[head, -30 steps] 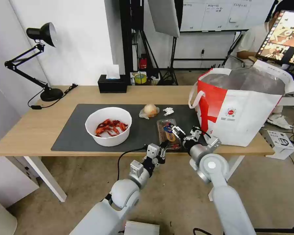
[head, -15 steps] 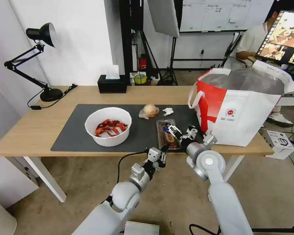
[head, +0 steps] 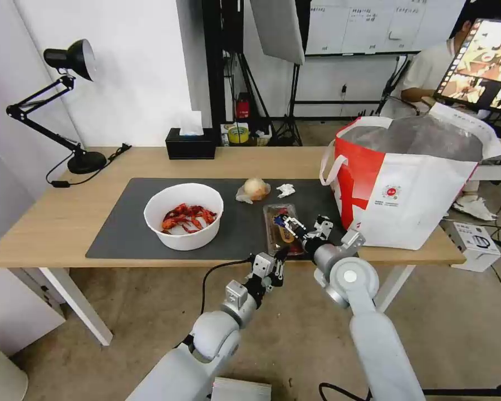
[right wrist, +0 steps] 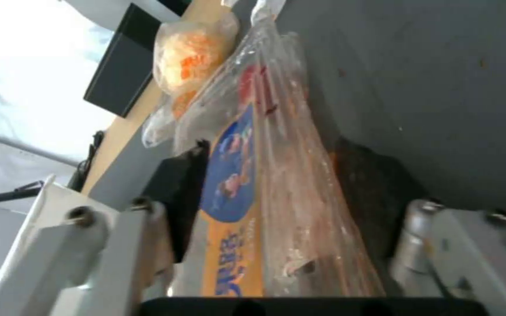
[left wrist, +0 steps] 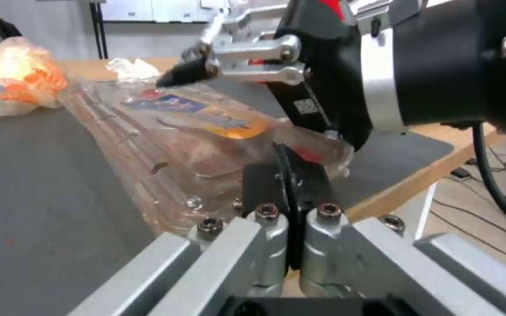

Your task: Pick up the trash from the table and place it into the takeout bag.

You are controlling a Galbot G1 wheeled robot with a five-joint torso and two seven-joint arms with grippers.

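Where dark-grey mat covers light-wood desk: clamshell tray at 6 o'clock edge, straddled by right gripper jaws spread; left gripper jaws closed beside; takeout bag at 3 o'clock

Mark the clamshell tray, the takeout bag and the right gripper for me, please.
clamshell tray (head: 278,221): head view, on its clear lid.
takeout bag (head: 423,195): head view, on its white front panel.
right gripper (right wrist: 276,228): right wrist view, midway between its fingertips.
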